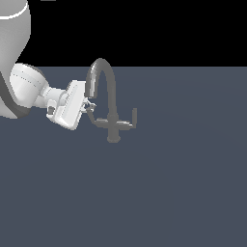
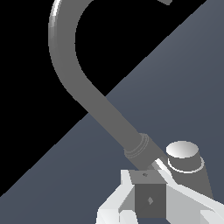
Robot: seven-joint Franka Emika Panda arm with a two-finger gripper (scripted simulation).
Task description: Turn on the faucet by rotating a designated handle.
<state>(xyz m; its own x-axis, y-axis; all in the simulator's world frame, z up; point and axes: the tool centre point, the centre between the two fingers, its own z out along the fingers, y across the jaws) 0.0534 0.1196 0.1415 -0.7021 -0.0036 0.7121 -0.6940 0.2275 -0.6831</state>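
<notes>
The grey gooseneck faucet (image 1: 114, 91) stands on the dark floor, its spout curling down toward the exterior view's left. The handle (image 1: 101, 121), a thin dark lever, branches from the stem toward that side. My white gripper (image 1: 89, 107) reaches in from the left, just under the spout's mouth, with its fingertips at the lever's upturned tip. In the wrist view the spout (image 2: 98, 103) arcs overhead. A dark grey block, my own fingertip pads, fills the gap between my gripper's (image 2: 146, 177) two white fingers (image 2: 126, 190), with no space showing on either side.
The twin lever (image 1: 131, 120) sticks out toward the exterior view's right with its tip turned up. A short round grey stub with a bright top (image 2: 184, 158) sits close beside my fingers. My arm's white links (image 1: 24, 89) fill the left side. Flat blue-grey floor (image 1: 183, 183) surrounds the faucet.
</notes>
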